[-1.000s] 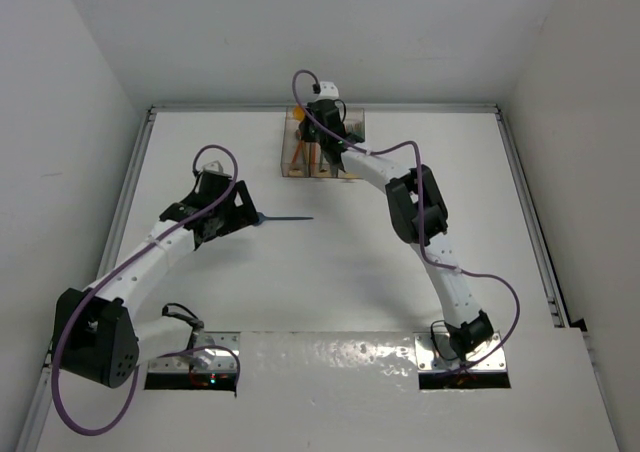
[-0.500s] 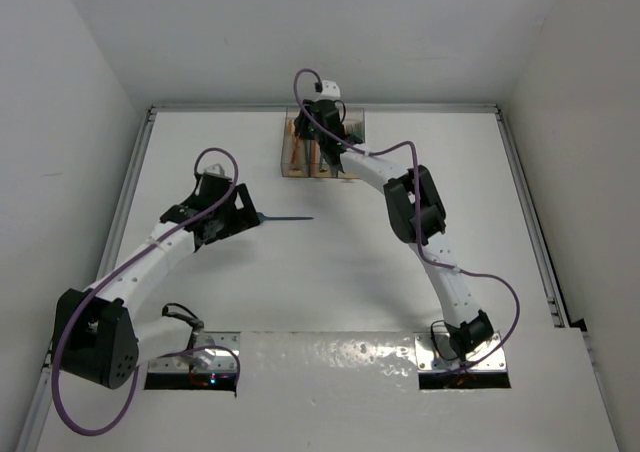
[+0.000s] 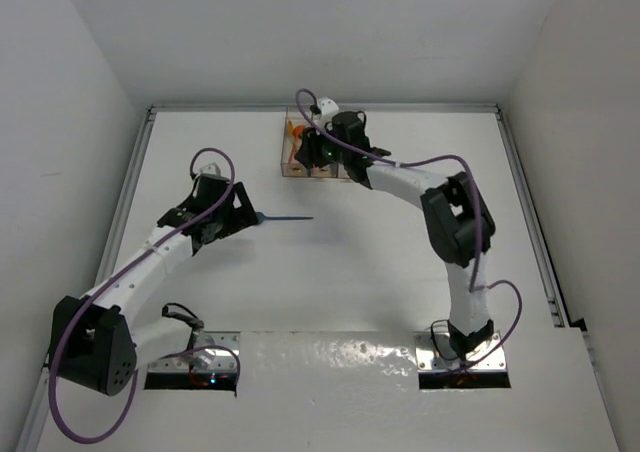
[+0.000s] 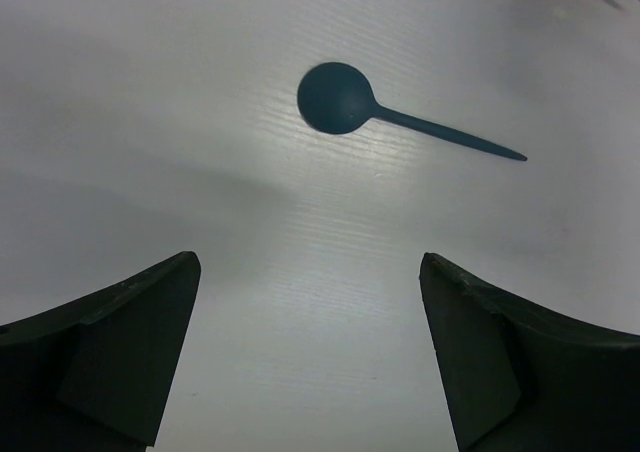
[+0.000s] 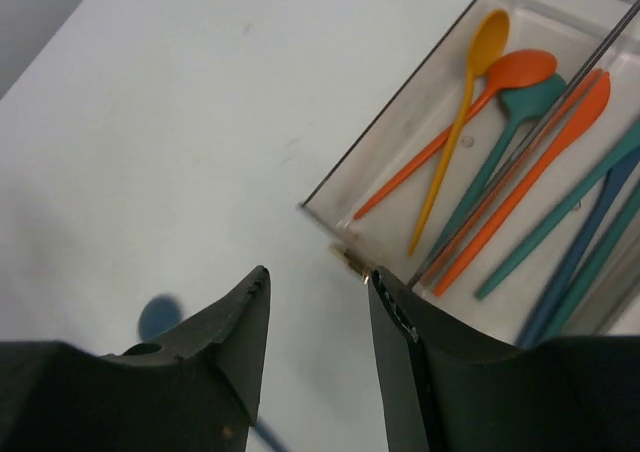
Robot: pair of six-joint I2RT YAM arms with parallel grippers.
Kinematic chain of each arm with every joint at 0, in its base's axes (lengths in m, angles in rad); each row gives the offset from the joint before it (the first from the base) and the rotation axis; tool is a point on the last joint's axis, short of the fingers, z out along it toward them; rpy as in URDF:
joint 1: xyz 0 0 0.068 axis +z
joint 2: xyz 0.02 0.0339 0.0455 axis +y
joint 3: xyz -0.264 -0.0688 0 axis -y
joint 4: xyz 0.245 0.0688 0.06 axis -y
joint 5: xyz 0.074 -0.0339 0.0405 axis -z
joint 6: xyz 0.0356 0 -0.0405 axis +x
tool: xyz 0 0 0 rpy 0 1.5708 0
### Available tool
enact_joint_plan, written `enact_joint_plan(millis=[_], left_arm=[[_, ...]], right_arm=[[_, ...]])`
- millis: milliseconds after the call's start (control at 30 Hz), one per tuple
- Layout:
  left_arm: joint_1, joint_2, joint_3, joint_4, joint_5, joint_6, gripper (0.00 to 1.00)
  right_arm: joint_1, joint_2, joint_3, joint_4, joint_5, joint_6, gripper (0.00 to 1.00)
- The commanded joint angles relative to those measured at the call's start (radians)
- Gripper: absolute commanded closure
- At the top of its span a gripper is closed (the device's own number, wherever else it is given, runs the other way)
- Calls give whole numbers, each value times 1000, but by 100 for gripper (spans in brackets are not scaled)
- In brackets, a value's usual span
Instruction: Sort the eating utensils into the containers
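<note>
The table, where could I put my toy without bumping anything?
The widest bare patch of the table lies between the left arm and the right arm, nearer than the spoon. The far right corner, past the right arm, is bare. It is crowded at the bins by the right gripper, and around the spoon by the left gripper.

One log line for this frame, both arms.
left gripper: open, empty, just short of loose spoon | right gripper: open, empty, by bins corner | bins: orange and teal spoons inside
</note>
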Motion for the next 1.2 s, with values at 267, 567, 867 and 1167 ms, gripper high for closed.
enact_joint_plan(millis=[267, 567, 867, 1167], left_arm=[[-34, 113, 76, 15, -4, -286, 18], [-163, 320, 219, -43, -54, -639, 19], [-167, 609, 392, -209, -32, -889, 29], [-128, 753, 500, -275, -70, -1013, 43]], right_arm=[[19, -505, -436, -163, 73, -189, 55], [20, -842, -643, -449, 181, -135, 57], [22, -1190, -875, -566, 228, -103, 56], [22, -1375, -922, -632, 206, -92, 56]])
